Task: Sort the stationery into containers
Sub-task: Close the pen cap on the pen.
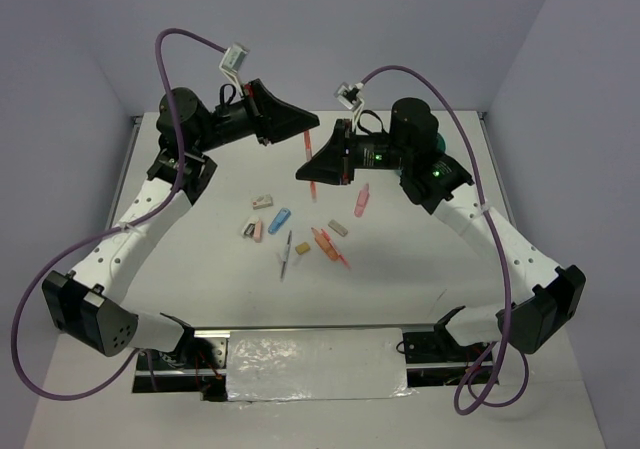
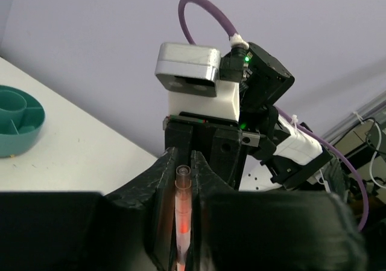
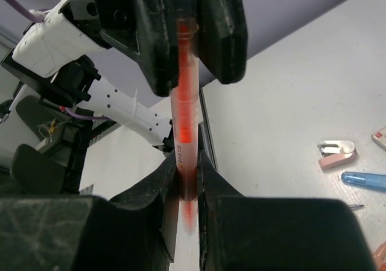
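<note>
A translucent pink-orange pen hangs above the table, held at both ends. My left gripper is shut on its upper end; the pen sits tight between the jaws in the left wrist view. My right gripper is shut on its lower part, with the pen running from my right gripper up into the left one. The teal organiser cup stands on the table at far left in the left wrist view. In the top view it is mostly hidden behind the right arm.
Loose stationery lies mid-table: a pink marker, a blue piece, a tan eraser, orange markers, a thin dark pen, and small blocks. A foil-covered strip lies at the near edge.
</note>
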